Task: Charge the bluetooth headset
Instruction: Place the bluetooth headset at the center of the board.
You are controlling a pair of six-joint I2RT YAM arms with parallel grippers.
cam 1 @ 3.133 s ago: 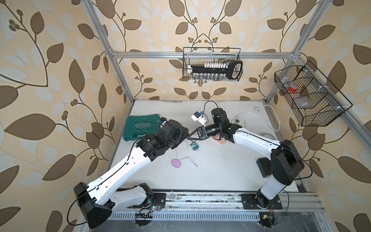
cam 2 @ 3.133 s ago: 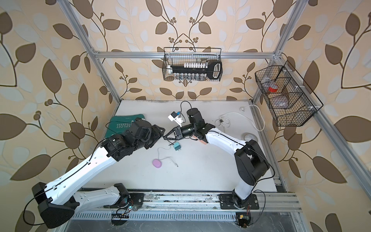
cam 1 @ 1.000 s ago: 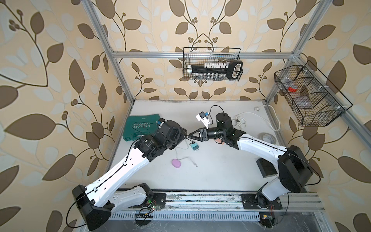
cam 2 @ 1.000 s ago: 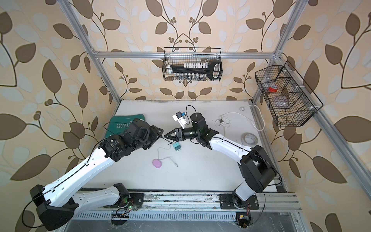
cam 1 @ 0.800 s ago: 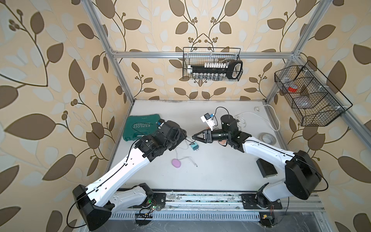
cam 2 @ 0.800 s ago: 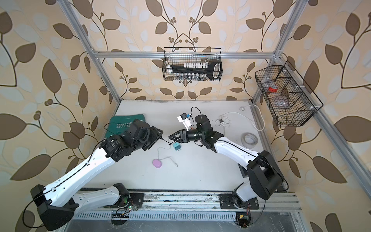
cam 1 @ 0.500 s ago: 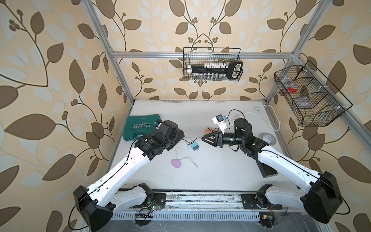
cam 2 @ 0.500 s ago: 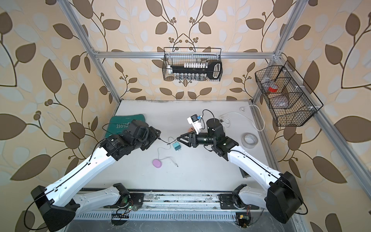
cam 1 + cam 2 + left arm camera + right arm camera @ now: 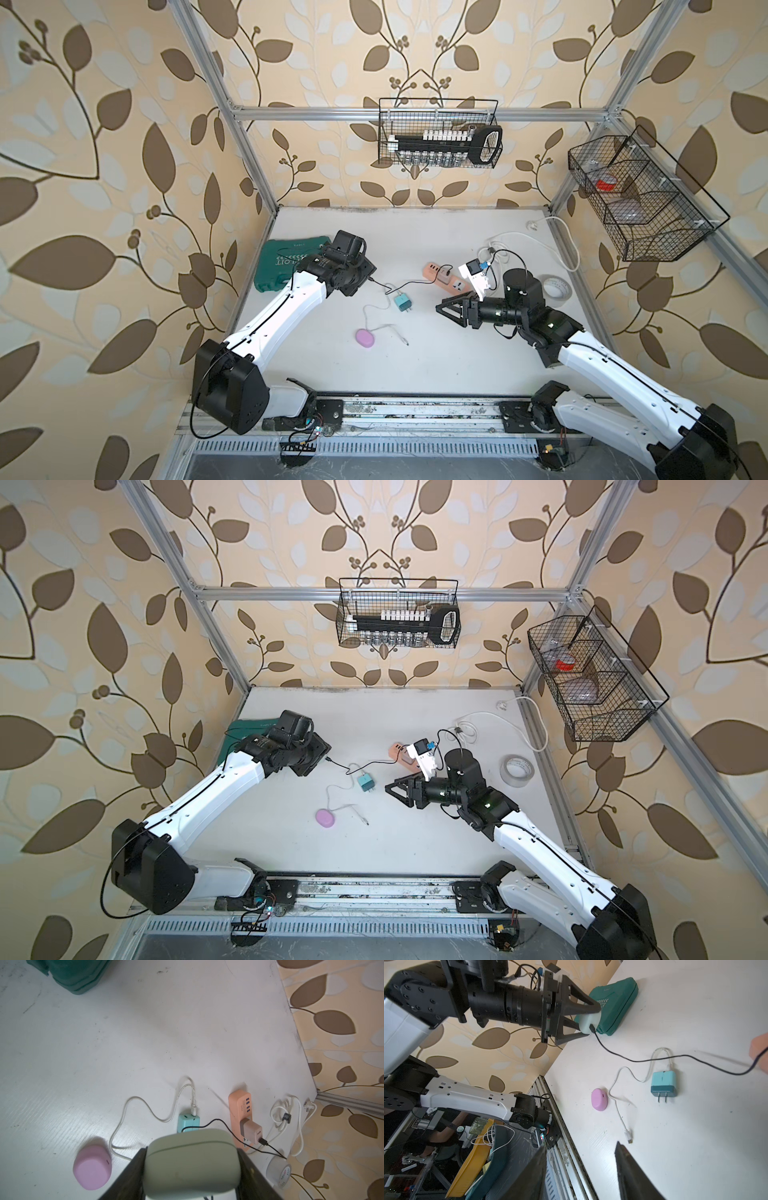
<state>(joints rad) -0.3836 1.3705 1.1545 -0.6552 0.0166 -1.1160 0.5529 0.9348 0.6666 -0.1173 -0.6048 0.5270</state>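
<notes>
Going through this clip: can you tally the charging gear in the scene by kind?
Earbud cases: 2 (pale green case, pink case)
Plug adapters: 2 (teal adapter, pink adapter)
USB cables: 2 (black cable, white cable)
Power strips: 1 (orange power strip)
Mains cords: 1 (white mains cord)
Total: 8

The left gripper (image 9: 592, 1021) clamps a pale headset case (image 9: 586, 1018) with a black cable (image 9: 633, 1061) plugged into it. On the right gripper (image 9: 580, 1159) the jaws stand apart, empty, above the white table (image 9: 695, 1147)
</notes>
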